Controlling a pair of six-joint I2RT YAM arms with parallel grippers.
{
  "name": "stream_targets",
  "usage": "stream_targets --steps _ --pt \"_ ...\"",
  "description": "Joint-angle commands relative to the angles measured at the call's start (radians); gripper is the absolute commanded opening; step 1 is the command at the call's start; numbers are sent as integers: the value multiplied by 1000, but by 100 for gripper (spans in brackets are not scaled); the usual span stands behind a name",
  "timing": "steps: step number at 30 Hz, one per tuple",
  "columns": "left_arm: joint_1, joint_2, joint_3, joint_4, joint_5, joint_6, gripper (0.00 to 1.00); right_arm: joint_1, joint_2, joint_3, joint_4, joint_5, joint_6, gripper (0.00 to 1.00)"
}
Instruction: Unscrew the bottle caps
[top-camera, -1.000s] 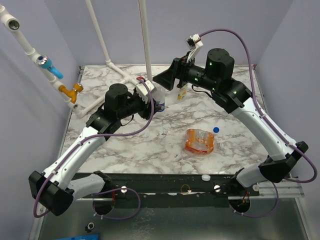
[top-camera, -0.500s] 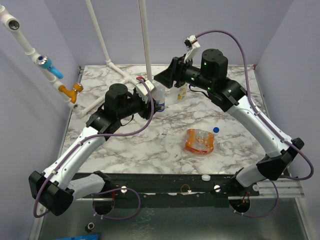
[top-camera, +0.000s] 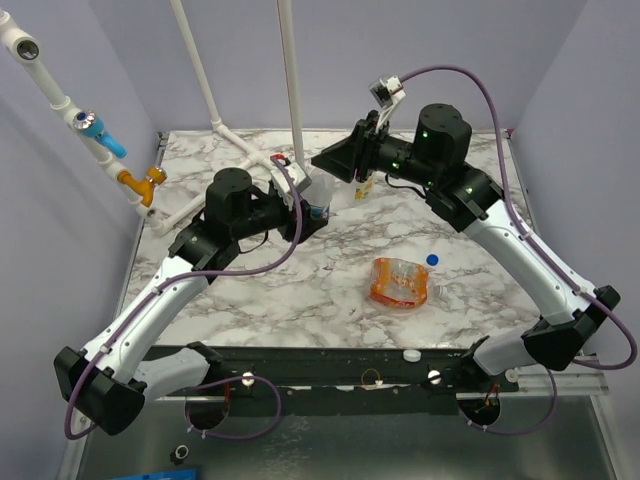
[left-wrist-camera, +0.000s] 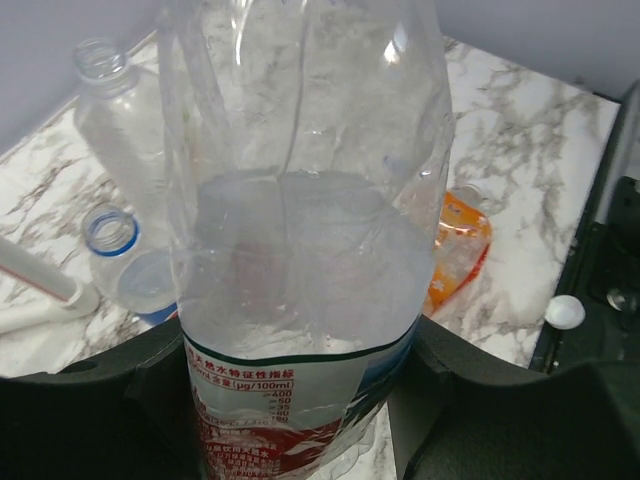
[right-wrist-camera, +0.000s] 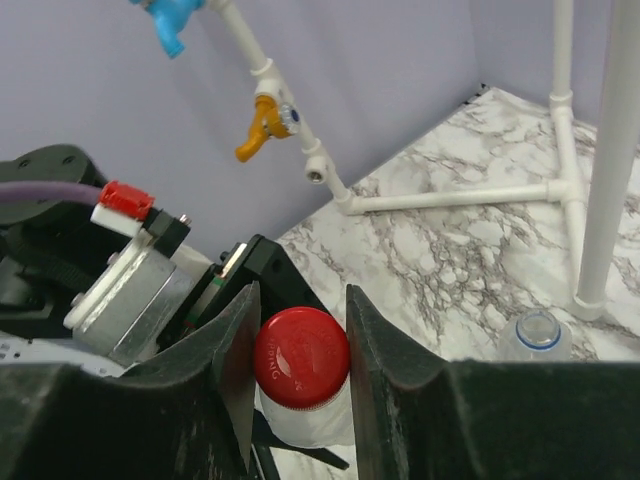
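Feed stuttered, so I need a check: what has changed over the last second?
The left claw rolled at the wrist, turning its held bottle under the right claw, which shifted slightly and grips the red cap. The orange bottle and loose blue cap stayed put.

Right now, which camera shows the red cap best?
Right wrist: the red cap sits inside the right end effector. Left wrist shows only the body of the bottle; in top external the cap is hidden.

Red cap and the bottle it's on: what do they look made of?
The red cap looks like opaque moulded plastic, smooth with a slight sheen on top. The bottle looks like thin clear plastic, glossy and see-through, with creased, dented walls.
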Motion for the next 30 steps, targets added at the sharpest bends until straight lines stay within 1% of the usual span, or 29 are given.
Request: stream_targets --steps 1,3,5,8,11,14,15,17,18,19,20,21,22,26,30 --pt "2 -48 -1 15 252 -81 0 1 -95 -44 136 -244 -63 17" --pt "2 -66 1 15 370 -94 0 -3 -118 -52 159 -338 -74 17" --pt "1 -61 11 15 444 -156 0 -4 -134 -60 172 -436 -85 17" --pt "1 -54 19 14 477 -186 0 -5 -152 -75 192 -559 -93 18" --pt "1 -59 12 13 467 -175 0 -7 -166 -83 181 -606 -104 18" --pt "1 -56 15 12 459 -175 0 -8 -177 -83 157 -600 -122 23" --pt "1 -54 16 14 455 -176 0 -7 -178 -82 149 -588 -128 26" --pt "2 -51 17 13 436 -172 0 -7 -176 -77 134 -529 -134 34" --pt "1 -51 17 14 420 -167 0 -7 -170 -70 117 -493 -135 42" --pt "2 -51 17 14 405 -161 0 -7 -164 -62 105 -450 -135 46" --pt "1 -51 17 13 393 -154 0 -8 -155 -49 85 -416 -135 49" --pt "1 -51 16 14 382 -149 0 -7 -144 -37 69 -380 -131 49" --pt "2 -52 16 14 371 -144 0 -7 -134 -25 56 -356 -128 48" --pt "1 -49 12 13 348 -134 0 -7 -149 -39 86 -292 -106 29" --pt "2 -55 -7 14 359 -129 0 -7 -179 -41 104 -205 -116 19"
